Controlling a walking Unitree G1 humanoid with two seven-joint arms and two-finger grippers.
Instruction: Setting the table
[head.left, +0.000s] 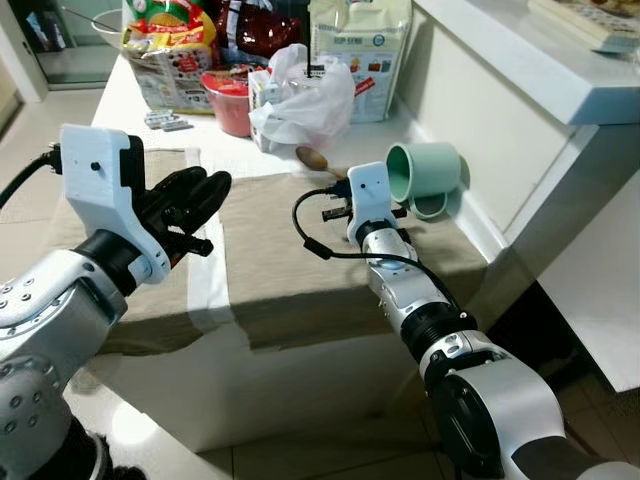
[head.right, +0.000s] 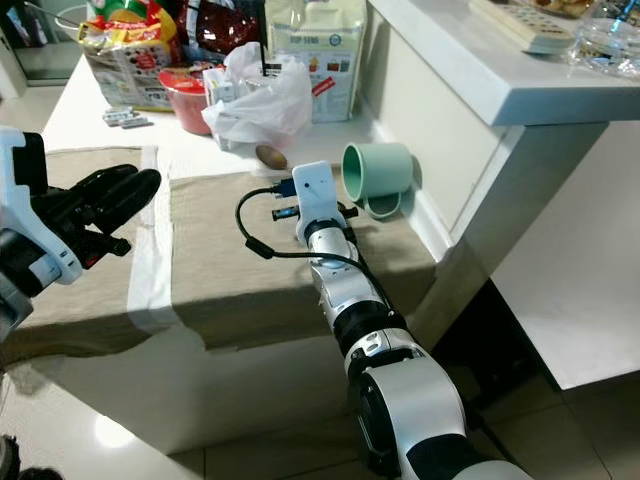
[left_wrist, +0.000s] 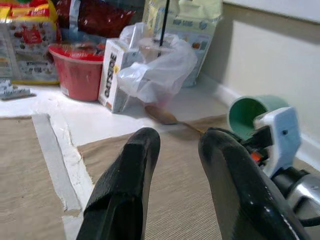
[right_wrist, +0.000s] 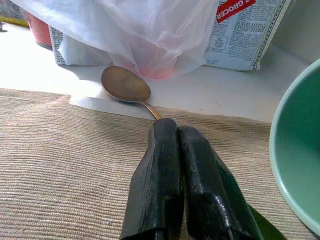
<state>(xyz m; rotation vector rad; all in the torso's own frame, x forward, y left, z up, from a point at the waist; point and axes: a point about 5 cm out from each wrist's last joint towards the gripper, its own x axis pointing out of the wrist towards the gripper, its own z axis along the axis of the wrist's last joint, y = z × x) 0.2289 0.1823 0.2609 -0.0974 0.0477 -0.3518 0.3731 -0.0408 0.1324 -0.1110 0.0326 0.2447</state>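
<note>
A brass spoon (right_wrist: 125, 84) lies at the far edge of a beige placemat (head.left: 270, 260), its bowl on the white table. My right gripper (right_wrist: 177, 127) is shut, and the spoon's handle runs under the fingertips. A mint-green mug (head.left: 425, 175) lies on its side just right of that gripper, mouth toward it. My left gripper (left_wrist: 177, 142) hovers open over the gap between this placemat and a second placemat (head.left: 60, 230), holding nothing.
Groceries crowd the back of the table: a white plastic bag (head.left: 305, 95), an oats box (left_wrist: 111, 75), a red bowl (head.left: 230, 100) and snack packs (head.left: 170, 50). A white ledge (head.left: 520, 60) walls the right side. The table's front edge (head.left: 300, 350) is near me.
</note>
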